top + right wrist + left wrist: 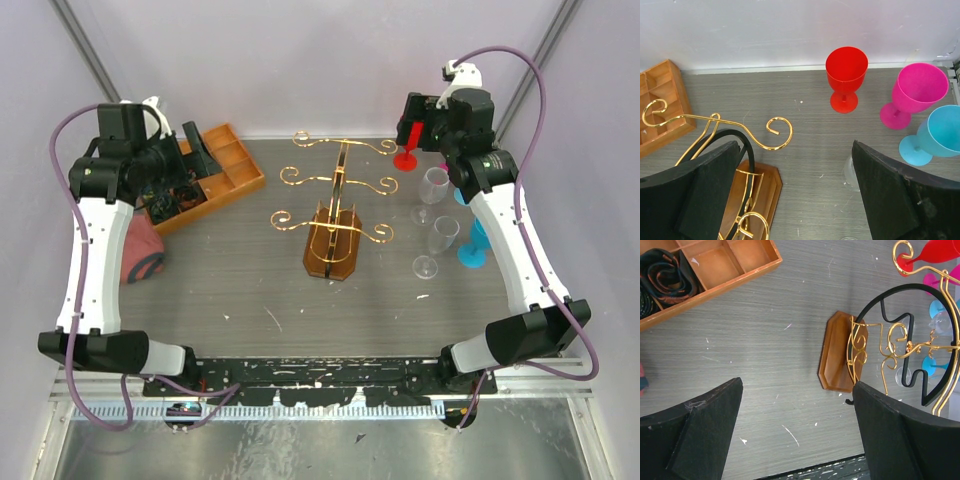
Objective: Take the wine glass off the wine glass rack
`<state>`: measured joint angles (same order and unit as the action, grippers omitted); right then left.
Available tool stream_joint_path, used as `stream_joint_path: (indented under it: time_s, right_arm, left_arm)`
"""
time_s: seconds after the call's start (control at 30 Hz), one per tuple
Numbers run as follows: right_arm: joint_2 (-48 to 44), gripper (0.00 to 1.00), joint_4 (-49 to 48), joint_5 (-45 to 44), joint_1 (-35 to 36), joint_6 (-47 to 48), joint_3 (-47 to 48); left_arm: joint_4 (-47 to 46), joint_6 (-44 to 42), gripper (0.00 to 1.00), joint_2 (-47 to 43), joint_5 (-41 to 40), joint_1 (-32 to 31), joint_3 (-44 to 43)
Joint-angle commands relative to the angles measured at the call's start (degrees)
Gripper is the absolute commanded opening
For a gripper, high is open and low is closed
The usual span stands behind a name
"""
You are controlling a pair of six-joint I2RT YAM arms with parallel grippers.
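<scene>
The wine glass rack [335, 215], gold wire with scroll arms on a brown base, stands mid-table; no glass hangs on its arms. Its base [837, 357] shows in the left wrist view, and a scroll arm [775, 135] in the right wrist view. Wine glasses stand upright on the table to its right: red [846, 75], pink [915, 92], blue [940, 135] and two clear ones [434, 190]. My left gripper [195, 150] hangs open above the table's left side, nothing between its fingers [715, 415]. My right gripper [418, 128] is open and empty, high above the glasses.
An orange-brown compartmented tray [235, 165] holding dark rolled items lies at the back left, under my left arm. A pink-red soft object [143, 250] rests by the left edge. A black curved band [910, 330] runs through the rack's frame. The back wall is close behind the glasses.
</scene>
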<state>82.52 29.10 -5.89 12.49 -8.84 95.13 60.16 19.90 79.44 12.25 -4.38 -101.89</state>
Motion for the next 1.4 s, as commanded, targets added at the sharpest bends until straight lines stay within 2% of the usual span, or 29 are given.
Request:
stream_joint_path:
  time_s: [0.0,1.37]
  right_arm:
    - [-1.66,1.0,-1.06,-0.63,-0.19,-0.91,0.09]
    - [-1.93,1.0,-1.5,0.17,-0.25,-0.78,-1.53]
  left_arm:
    - [2.22,-0.86,0.98,1.42,-0.74,0.01,-2.52]
    - [-0.6,-0.39,0.98,-1.56,0.67,-0.01,0.72]
